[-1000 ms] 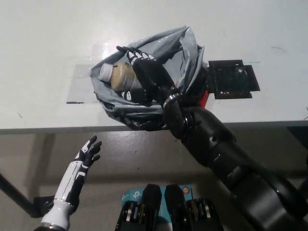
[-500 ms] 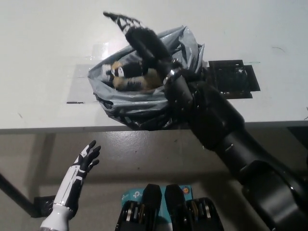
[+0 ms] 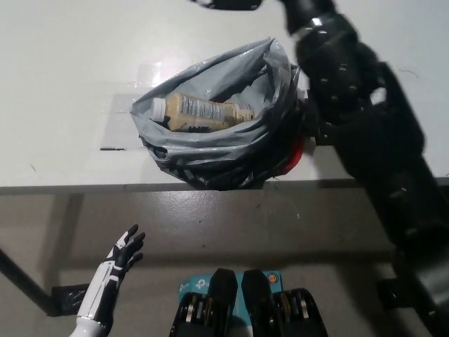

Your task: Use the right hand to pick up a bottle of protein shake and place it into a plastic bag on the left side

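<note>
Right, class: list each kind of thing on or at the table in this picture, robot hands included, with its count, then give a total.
Protein shake bottle: 1, lying inside the bag
Grey plastic bag: 1
Robot hands: 2, left hand low below the table edge, right hand at the top edge, mostly cut off
Total: 4

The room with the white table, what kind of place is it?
Probably a robot test room or lab. A plain white table has clear tape marking a spot, and a crumpled grey plastic bag holds a beige protein shake bottle above a bare concrete floor.
</note>
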